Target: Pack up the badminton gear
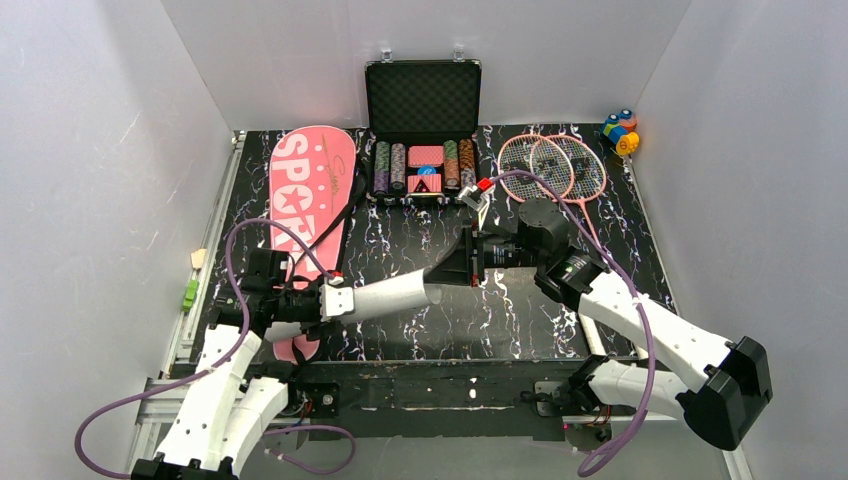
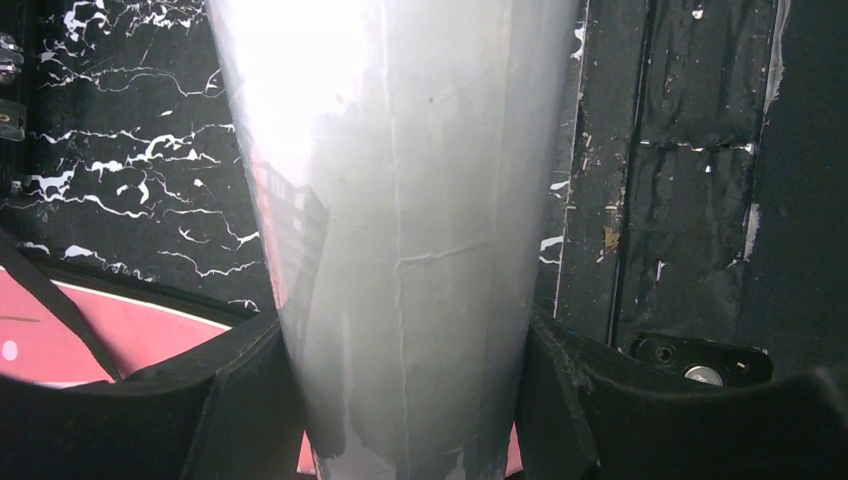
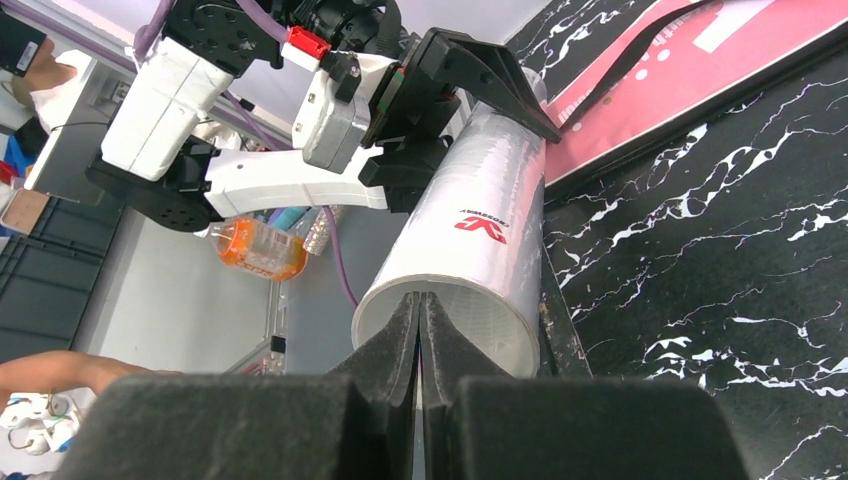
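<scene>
The tube [image 1: 398, 292] [image 2: 400, 250] [image 3: 485, 250] is long and white, with a red logo near its open end. It hangs at a slant above the table's [image 1: 420, 330] near half, its mouth turned right. The pink racket-shaped cover [image 1: 312, 185] [image 3: 680, 60], lettered "SPORT" in white, lies flat at the left, a black strap [image 1: 347, 212] along its right edge. Two pink-framed rackets [image 1: 553, 166] lie at the far right, heads overlapping.

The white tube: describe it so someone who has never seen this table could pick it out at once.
On the black marbled table, look just right of the pink cover. The tube is held at a slant there by the left gripper, its open mouth facing the shut right gripper. It is the only long white cylinder in sight, with a small red logo on its side.
</scene>
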`<state>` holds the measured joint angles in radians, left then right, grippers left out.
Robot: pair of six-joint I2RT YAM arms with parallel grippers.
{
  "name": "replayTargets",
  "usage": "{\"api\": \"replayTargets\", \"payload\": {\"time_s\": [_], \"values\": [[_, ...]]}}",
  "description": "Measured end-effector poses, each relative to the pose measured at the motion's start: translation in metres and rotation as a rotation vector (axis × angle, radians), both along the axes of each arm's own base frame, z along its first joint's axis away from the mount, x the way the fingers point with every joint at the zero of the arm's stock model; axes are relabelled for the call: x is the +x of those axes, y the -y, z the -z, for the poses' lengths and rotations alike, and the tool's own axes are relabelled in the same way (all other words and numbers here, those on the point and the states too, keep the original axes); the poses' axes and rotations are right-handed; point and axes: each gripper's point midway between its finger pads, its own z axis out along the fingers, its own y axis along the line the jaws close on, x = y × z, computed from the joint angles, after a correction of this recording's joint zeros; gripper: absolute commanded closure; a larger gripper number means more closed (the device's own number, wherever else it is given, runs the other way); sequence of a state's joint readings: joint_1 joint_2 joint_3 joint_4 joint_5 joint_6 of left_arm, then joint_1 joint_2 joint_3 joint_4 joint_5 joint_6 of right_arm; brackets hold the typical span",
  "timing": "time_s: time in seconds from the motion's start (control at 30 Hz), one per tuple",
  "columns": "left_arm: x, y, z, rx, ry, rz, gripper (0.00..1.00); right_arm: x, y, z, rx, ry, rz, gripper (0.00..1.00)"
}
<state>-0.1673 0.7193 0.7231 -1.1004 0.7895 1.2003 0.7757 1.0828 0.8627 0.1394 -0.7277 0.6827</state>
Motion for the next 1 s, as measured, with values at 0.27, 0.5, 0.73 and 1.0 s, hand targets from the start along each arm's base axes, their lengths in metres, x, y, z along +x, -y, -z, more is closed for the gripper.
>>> {"api": "replayTargets", "payload": {"time_s": [0.27,0.5,0.73,1.0], "values": [[0.000,-0.005,0.003,0.028,-0.017,-0.020,0.53,-0.002,-0.005,0.003,-0.005,-0.004,-0.009,0.96],[0.000,-0.001,0.000,0.006,-0.017,-0.016,0.53,-0.001,0.004,0.002,-0.030,0.018,0.053,0.83],[0.006,0.008,-0.013,-0.047,0.004,-0.009,0.53,-0.008,0.018,-0.014,-0.003,0.069,0.091,0.83],[0.007,0.004,-0.011,-0.029,-0.012,-0.038,0.54,-0.001,0.011,0.004,-0.038,0.017,0.083,0.84]]}}
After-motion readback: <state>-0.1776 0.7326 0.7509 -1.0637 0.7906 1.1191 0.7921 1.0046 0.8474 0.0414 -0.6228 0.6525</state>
